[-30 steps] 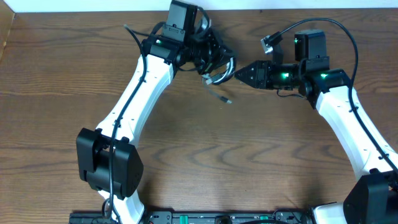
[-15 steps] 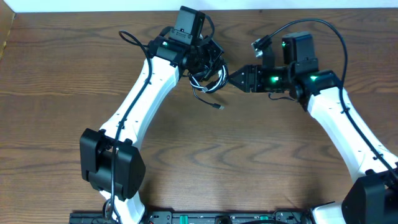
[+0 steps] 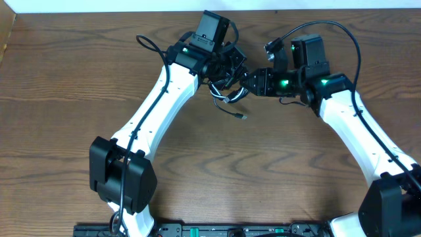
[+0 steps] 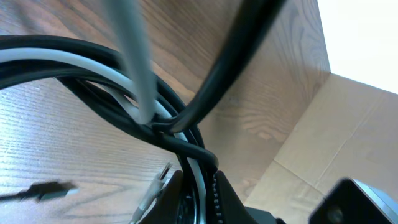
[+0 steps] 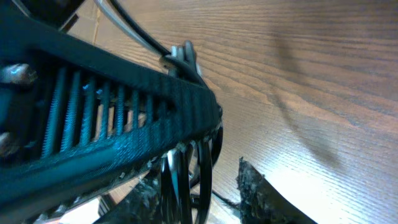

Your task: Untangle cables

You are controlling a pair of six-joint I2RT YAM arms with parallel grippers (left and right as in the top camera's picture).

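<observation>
Currently: cables [image 3: 227, 94], black and white, one tangle, pinched tight in the left fingers [image 3: 231, 66] and held above the counter [image 3: 197, 158], likely so the plug end hangs free. Right fingers [image 3: 253, 80] touch the tangle; cannot tell their grip. Counter edge close behind both; open room before them.

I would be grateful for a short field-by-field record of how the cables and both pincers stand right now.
surface: wooden table
cables: black and white cords looped together in one cable bundle, not yet separated
loose end: one plug end trails out of the bundle toward the near side
left pincer: shut on the cable bundle; both cords run into its grip
right pincer: at the bundle's right side, jaws apart with cords between them
arms: both pincers meet at the bundle near the table's far edge
</observation>
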